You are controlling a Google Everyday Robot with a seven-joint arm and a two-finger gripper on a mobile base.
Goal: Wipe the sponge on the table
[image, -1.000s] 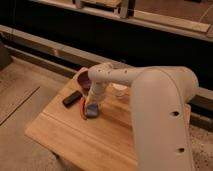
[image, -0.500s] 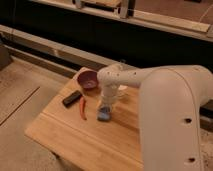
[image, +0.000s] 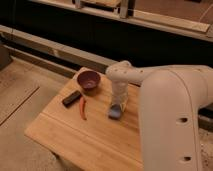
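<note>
Gripper (image: 118, 105) hangs straight down from the arm over the middle of the table (image: 65, 136), just right of and nearer than the bowl (image: 88, 79). Sponge (image: 114, 114) is held directly beneath it, and only its near lower part shows.

The gripper is clamped on the sponge, not only resting on top of it.

Key relation: the sponge is under the gripper, not offset to either side. Judgement: a wiping stroke here calls for sideways travel with downward contact, no reach.

Sponge's long axis: too hidden to call.

Red curved item (image: 82, 108) and black bar (image: 71, 98) lie to the left, apart from the sponge.
</note>
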